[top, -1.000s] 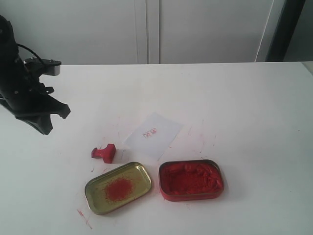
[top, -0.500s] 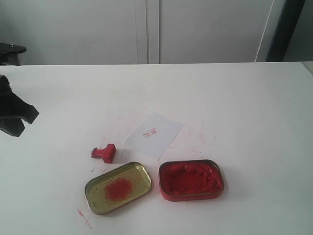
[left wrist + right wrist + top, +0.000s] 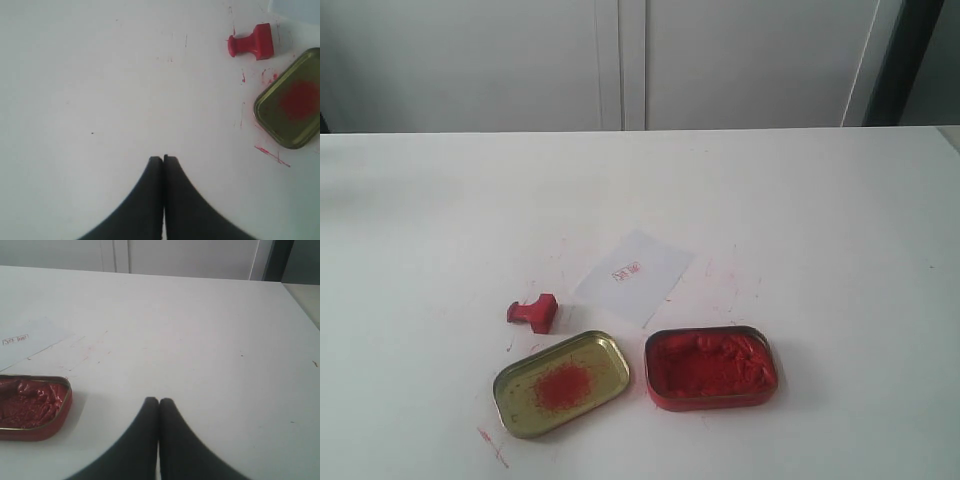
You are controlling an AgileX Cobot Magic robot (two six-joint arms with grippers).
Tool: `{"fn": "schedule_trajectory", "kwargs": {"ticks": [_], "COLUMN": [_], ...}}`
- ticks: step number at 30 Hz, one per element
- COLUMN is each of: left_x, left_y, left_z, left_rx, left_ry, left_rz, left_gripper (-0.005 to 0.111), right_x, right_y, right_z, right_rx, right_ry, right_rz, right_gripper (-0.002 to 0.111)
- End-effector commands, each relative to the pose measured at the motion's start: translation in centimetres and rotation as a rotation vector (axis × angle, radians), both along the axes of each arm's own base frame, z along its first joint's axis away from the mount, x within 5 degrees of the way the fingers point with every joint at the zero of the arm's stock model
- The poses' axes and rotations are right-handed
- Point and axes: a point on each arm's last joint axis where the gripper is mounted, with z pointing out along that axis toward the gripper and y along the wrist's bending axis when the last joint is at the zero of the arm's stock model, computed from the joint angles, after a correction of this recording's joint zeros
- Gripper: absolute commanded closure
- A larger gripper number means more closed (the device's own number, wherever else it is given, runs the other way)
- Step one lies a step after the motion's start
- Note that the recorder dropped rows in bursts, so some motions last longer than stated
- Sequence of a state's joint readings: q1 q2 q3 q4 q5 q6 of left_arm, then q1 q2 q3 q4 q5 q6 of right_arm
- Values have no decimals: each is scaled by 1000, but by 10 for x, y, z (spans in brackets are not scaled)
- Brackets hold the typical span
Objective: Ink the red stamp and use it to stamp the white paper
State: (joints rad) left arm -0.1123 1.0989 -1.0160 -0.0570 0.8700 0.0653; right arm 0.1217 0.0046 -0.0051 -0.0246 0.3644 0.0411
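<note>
The red stamp (image 3: 534, 312) lies on its side on the table, left of the white paper (image 3: 634, 276), which carries a small red imprint. The left wrist view also catches the red stamp (image 3: 251, 42), far from my left gripper (image 3: 163, 159), whose fingers are shut on nothing over bare tabletop. My right gripper (image 3: 159, 401) is shut and empty too, with the white paper (image 3: 30, 342) well off to one side. Neither arm shows in the exterior view.
A red tin of red paste (image 3: 710, 366) sits near the front edge, next to a gold lid (image 3: 561, 383) with a red smear. Both appear in the wrist views: the tin (image 3: 31, 406) and the lid (image 3: 292, 99). Red specks mark the tabletop (image 3: 800, 220).
The left arm has drawn back leftward and left the exterior view. The stamp, paper and tins have not moved.
</note>
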Motion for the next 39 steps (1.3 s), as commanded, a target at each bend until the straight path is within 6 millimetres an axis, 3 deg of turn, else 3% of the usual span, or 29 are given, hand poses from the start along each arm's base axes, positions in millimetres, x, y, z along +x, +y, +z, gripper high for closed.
{"fn": "schedule_trajectory", "kwargs": {"ticks": [1,12,26,39], "left_x": [-12,-55,-136,-148], "left_y": [9,18,19,19], "left_z": [3,15,-2,-4], "left_rx": [-10,-38,-54,-53], "left_ry": [-15,-96,-226,-242], "left_rz": [44,112,111,105], "left_gripper": [107,107,107,107], "right_x": [0,0,0,0], "right_y": [0,0,0,0], "right_z": [0,0,0,0], "right_rx": [1,1,1,1], "right_ry": [-16,-16,-16,-16], "right_rz": [-4,-4,-4,-4], "right_gripper": [108,108,108,108]}}
